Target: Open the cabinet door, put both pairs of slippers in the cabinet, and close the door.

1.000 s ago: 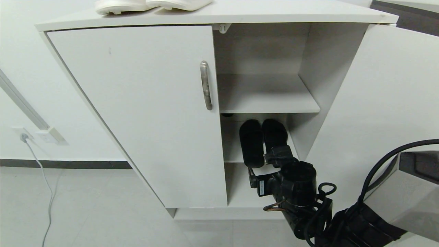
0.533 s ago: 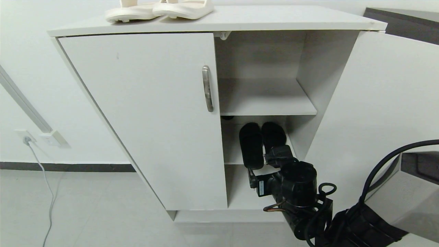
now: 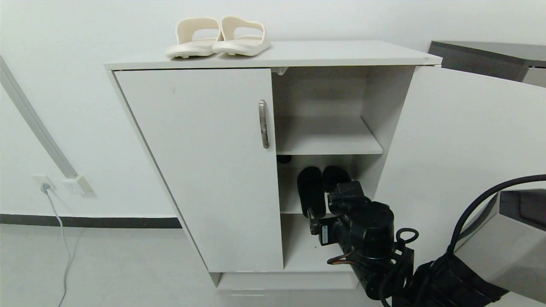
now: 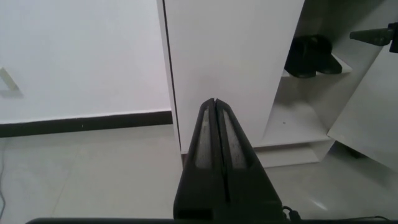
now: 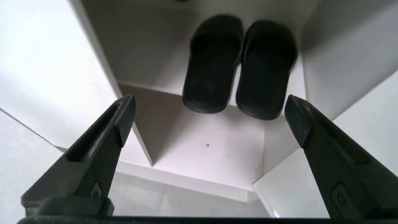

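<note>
A pair of black slippers (image 3: 311,189) (image 5: 239,65) lies side by side on the middle shelf of the white cabinet (image 3: 273,53). Their heels stick out over the shelf's front edge. My right gripper (image 5: 210,106) hangs open just in front of those heels, holding nothing; in the head view it (image 3: 343,194) covers part of the right slipper. A cream pair of slippers (image 3: 217,37) rests on the cabinet top. The right door (image 3: 460,149) stands wide open; the left door (image 3: 200,162) is closed. My left gripper (image 4: 214,106) is shut and empty, low before the left door.
The upper shelf (image 3: 328,138) and bottom compartment (image 3: 303,247) hold nothing. A wall socket (image 3: 42,185) with a cable running to the floor sits left of the cabinet. A dark-topped unit (image 3: 490,53) stands behind the open door. Tiled floor (image 3: 106,264) lies open to the left.
The whole head view has shifted: the cabinet sits lower and smaller and the cream slippers on its top now show in full, so the camera moved. The black slippers stay on their shelf.
</note>
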You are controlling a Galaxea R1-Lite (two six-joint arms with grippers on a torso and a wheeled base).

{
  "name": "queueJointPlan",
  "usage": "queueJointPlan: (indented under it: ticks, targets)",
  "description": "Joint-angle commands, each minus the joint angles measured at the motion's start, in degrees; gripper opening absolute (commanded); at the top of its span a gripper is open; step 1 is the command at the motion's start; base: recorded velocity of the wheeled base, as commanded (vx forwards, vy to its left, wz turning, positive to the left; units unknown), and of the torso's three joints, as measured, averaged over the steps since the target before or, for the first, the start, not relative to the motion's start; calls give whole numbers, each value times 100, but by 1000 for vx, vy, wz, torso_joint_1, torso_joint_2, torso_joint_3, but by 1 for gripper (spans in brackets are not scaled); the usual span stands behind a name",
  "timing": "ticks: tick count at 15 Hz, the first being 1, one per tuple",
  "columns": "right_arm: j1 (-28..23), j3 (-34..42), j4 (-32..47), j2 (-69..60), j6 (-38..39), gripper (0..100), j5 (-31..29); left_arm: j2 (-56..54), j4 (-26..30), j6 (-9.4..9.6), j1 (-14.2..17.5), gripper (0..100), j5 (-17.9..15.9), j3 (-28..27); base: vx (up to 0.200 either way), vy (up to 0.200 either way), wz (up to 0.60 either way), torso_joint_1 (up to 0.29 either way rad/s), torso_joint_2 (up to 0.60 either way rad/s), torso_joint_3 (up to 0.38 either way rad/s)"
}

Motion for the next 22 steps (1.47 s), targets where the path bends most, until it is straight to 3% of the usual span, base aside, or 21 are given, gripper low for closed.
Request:
queueJointPlan:
  ticks: [1, 8, 22]
  targets:
    - [12, 13, -47, 19, 1, 100, 1, 9, 2, -7, 1, 0, 1, 1, 0, 0, 0, 2, 7, 95]
    - [12, 39, -153, 54, -25, 100, 1, 9, 2, -16, 1, 0, 1, 1, 0, 0, 0, 0, 0, 7]
    - [144, 127, -206, 46, -60, 100, 1, 9, 2, -16, 1, 0, 1, 1, 0, 200, 0, 3, 3, 2]
